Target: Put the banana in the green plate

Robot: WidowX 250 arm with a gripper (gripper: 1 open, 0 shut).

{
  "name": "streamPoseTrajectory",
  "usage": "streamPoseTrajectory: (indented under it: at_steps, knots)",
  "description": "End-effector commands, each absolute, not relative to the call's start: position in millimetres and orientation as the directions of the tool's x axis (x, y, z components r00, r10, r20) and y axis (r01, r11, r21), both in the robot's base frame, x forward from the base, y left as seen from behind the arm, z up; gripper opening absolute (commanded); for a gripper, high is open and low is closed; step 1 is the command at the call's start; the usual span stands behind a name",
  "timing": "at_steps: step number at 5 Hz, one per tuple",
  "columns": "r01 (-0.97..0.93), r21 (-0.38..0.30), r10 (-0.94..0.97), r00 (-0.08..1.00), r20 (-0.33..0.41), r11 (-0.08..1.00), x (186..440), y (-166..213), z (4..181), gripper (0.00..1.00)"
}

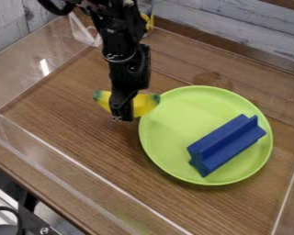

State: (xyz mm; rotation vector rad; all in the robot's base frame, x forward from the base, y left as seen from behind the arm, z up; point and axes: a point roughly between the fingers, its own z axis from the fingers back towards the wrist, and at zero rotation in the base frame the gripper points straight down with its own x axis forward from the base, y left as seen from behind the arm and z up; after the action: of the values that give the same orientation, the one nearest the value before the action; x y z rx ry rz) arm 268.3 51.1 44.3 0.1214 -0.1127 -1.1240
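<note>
The small yellow banana lies on the wooden table just left of the green plate, touching or nearly touching its rim. My black gripper comes straight down onto the banana, with its fingers shut on the banana's middle. The gripper hides part of the banana. A greenish tip shows on the banana's left end. The plate is large, round and lime green.
A blue angular block lies on the right half of the plate. Clear plastic walls fence the wooden table on the left, front and right. My arm's black links rise toward the top left.
</note>
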Motion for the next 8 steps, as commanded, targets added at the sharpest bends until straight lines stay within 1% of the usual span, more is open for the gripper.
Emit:
streamPoseTrajectory:
  at_steps: [1, 8]
  knots:
    - [0.887, 0.204, -0.909, 0.414, 0.043, 0.413, 275.8, 49.3, 59.1, 0.0]
    - [0.897, 0.203, -0.919, 0.392, 0.042, 0.392, 271.6, 43.1, 66.3, 0.0]
